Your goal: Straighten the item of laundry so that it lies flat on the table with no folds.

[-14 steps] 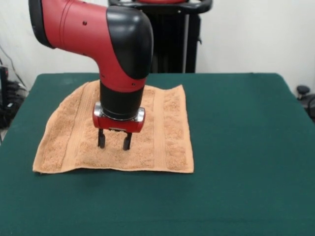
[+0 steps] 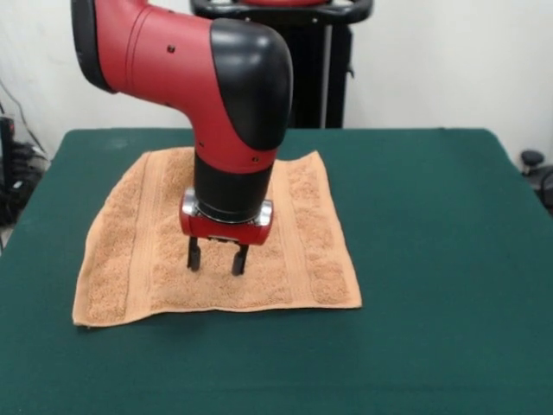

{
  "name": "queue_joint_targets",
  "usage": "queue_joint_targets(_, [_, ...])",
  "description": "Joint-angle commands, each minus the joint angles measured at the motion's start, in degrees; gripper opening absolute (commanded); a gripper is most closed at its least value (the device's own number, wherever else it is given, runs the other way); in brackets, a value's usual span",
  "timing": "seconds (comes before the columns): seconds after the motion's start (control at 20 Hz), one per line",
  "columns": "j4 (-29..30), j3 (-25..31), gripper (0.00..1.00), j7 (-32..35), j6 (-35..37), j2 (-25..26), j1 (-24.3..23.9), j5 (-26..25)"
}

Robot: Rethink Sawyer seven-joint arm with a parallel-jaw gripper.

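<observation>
The towel (image 2: 216,238) lies spread open on the table (image 2: 432,259), left of its centre, orange-tan with a flat woven band near each side edge; its near edge runs slightly wavy. The gripper (image 2: 216,258) stands upright over the towel's middle, fingers (image 2: 193,254) apart with nothing between them, tips down at the cloth; contact is hard to judge

A robotics lab: a red-and-black arm (image 2: 199,78) on a black pedestal (image 2: 307,65), a green felt counter (image 2: 432,259), bare white wall (image 2: 432,60) at the frame's top.
</observation>
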Motion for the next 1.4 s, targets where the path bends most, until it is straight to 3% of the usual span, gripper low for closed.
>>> queue_joint_targets(0.05, [-1.18,5.01,1.0,16.46,1.55,3.4,3.89,6.0])
queue_joint_targets(0.45, [-0.42,3.81,1.0,16.49,1.2,3.52,4.93,8.07])
queue_joint_targets(0.8, [2.46,3.07,1.0,21.13,-0.3,2.78,7.95,11.93])
queue_joint_targets(1.4, [11.9,2.41,1.0,25.48,-6.14,-0.26,13.28,16.9])
